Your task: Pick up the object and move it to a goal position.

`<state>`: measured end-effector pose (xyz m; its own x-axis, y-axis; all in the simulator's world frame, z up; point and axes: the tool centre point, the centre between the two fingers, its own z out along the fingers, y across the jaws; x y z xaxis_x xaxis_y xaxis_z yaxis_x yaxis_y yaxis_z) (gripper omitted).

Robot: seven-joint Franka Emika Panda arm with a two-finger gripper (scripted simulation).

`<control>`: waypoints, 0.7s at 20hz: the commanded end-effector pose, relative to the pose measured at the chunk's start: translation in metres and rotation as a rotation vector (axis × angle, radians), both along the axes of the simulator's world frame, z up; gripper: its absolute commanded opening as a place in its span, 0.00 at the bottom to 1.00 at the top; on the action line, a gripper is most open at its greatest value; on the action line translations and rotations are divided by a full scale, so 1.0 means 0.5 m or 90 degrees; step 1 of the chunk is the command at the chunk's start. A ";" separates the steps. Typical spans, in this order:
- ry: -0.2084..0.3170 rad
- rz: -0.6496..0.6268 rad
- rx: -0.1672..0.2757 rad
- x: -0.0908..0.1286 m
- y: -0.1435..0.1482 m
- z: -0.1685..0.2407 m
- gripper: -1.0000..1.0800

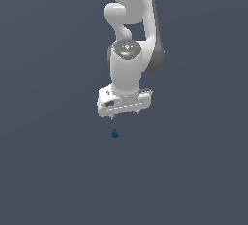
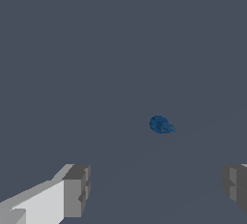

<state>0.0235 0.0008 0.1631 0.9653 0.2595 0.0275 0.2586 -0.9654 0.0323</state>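
The object [image 1: 115, 133] is a tiny dark-blue piece with a narrower top, resting on the plain grey floor. It also shows in the wrist view [image 2: 160, 124]. My white gripper [image 1: 124, 116] hangs above it, slightly toward the exterior view's right, with a clear gap between the fingertips and the object. The jaws stand wide apart and hold nothing. In the wrist view the two grey fingertips [image 2: 77, 190] frame the edges of the picture, and the object lies ahead of the gap between them, apart from both.
The white arm [image 1: 131, 35] rises behind the gripper toward the top of the exterior view. The floor [image 1: 48, 170] is a uniform dark grey with no other objects in sight.
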 end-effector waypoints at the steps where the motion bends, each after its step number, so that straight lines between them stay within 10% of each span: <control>1: 0.003 0.030 0.000 0.005 -0.010 -0.015 0.96; 14: 0.020 0.207 0.005 0.032 -0.067 -0.104 0.96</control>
